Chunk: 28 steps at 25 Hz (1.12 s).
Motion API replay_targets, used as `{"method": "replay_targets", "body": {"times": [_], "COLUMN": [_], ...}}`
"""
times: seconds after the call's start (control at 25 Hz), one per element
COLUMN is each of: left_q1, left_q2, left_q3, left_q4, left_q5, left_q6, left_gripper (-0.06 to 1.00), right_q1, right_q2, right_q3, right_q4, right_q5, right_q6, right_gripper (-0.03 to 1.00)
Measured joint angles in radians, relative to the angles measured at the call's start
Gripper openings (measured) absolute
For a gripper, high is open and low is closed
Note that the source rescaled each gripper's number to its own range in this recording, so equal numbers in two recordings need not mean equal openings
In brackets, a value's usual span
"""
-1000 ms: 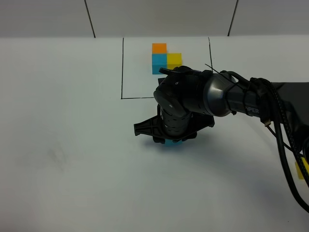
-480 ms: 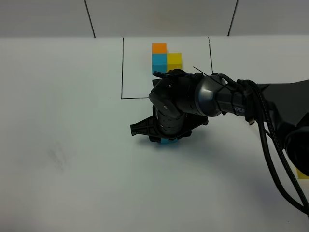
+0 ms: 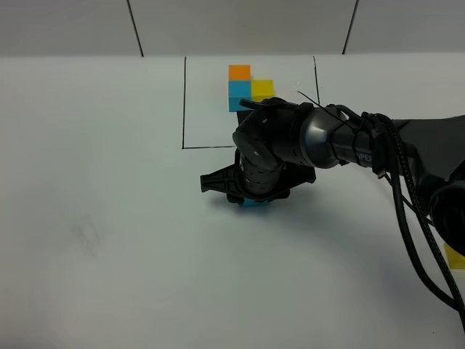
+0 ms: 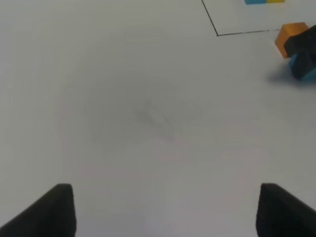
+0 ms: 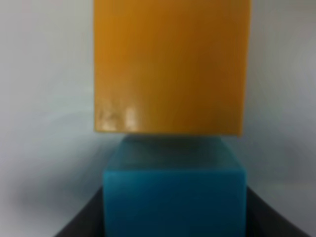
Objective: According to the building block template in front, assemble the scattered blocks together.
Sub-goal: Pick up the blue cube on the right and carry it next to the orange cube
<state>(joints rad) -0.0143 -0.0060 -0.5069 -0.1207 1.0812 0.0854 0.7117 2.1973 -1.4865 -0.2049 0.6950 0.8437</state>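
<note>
1. Blue block (image 5: 174,197) is pinched between the two dark fingers (image 5: 81,224) of the right gripper (image 5: 174,219), one finger on each side face, as the right wrist view shows close up.
2. Orange block (image 5: 170,64) stands directly beyond it, squared up face to face. The two look to be touching, but blur and a thin shadow at the join leave that unsure.
3. From the high camera, only a sliver of the blue block (image 3: 254,203) shows under the right gripper (image 3: 251,198), and the wrist hides the orange block.
4. The left wrist view catches the pair from the side. The orange block (image 4: 290,38) and the blue block (image 4: 307,74), which is partly covered by the black gripper, sit low at the table just outside a corner of the drawn line. Whether the blue block rests on the surface cannot be told.
5. Template (image 3: 245,86) lies at the far side: a black-lined rectangle holding three joined cubes in an L. The orange cube is farthest, the blue one is in front of it, and the yellow one is on the blue one's right. The held pair is near the rectangle's near line, on the camera's side of it.
6. Yellow block (image 3: 455,256) lies well apart at the right edge of the high view, partly behind cables (image 3: 414,218).
7. Right arm (image 3: 341,142) reaches in from the right across the middle, covering the rectangle's near right corner.
8. Left gripper (image 4: 168,210) has its fingers spread wide with nothing between them, over white table (image 4: 123,59) marked by a faint smudge (image 4: 155,116).
</note>
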Motion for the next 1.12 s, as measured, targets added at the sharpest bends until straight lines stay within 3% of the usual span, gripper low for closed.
{"method": "replay_targets", "body": {"times": [0.88, 1.12], "left_q1": [0.0, 0.0], "left_q2": [0.0, 0.0], "left_q3": [0.0, 0.0], "left_q4": [0.0, 0.0], "left_q5": [0.0, 0.0], "left_q6": [0.0, 0.0], "left_gripper": [0.63, 0.63], "right_q1": [-0.003, -0.008], "right_q2": [0.008, 0.012], "right_q3": [-0.002, -0.007], "right_q4": [-0.002, 0.038], "right_q5": [-0.038, -0.056], "right_q6": [0.004, 0.004], "right_gripper": [0.01, 0.01]}}
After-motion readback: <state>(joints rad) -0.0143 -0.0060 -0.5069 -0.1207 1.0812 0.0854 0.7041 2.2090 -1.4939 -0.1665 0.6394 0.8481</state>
